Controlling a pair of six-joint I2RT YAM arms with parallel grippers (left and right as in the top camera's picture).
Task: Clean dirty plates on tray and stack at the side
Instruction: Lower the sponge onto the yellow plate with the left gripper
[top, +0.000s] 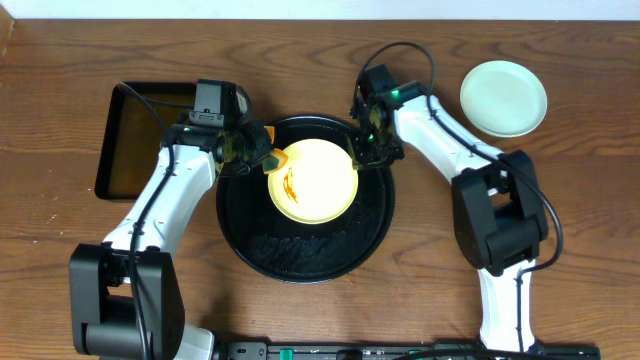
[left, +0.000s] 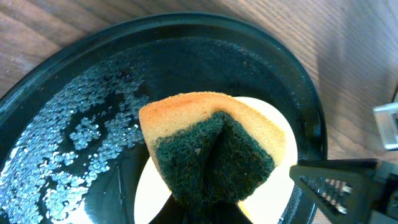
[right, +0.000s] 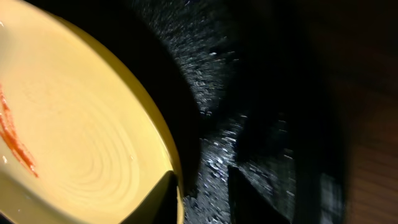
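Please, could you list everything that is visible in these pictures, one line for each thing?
table: one, brown wood, under everything
round tray: one, black, wet-looking, centre
yellow plate: one, pale yellow with an orange smear, inside the round tray
mint plate: one visible, pale mint, far right on the table
rectangular tray: one, black, left
sponge: one, yellow and green, at the yellow plate's left rim
left gripper: one, black, shut on the sponge
right gripper: one, black, at the yellow plate's right rim

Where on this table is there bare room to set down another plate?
Bare wood lies at the far edge behind the round tray, between the two arms, and along the right edge nearer than the mint plate. The left edge nearer than the rectangular tray is free too. Crowded: the round tray's middle, where yellow plate, sponge and arms converge.
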